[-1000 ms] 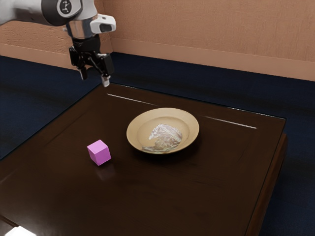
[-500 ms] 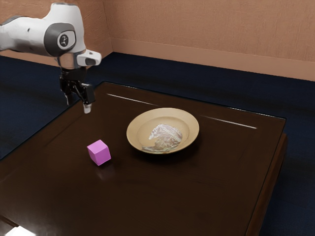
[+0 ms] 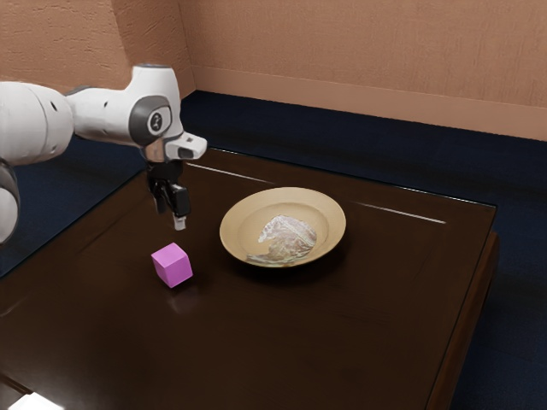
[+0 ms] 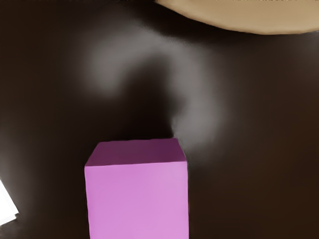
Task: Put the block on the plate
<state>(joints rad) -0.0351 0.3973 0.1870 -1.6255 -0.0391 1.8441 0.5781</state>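
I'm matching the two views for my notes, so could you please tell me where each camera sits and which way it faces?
Exterior view: at the arm's side, looking down across the table toward the wall; the arm and its open claw show.
Wrist view: on the arm's hand, looking down at the block.
Shared: the block, the table and the plate.

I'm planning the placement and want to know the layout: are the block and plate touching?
Apart: the exterior view shows tabletop between the block and plate.
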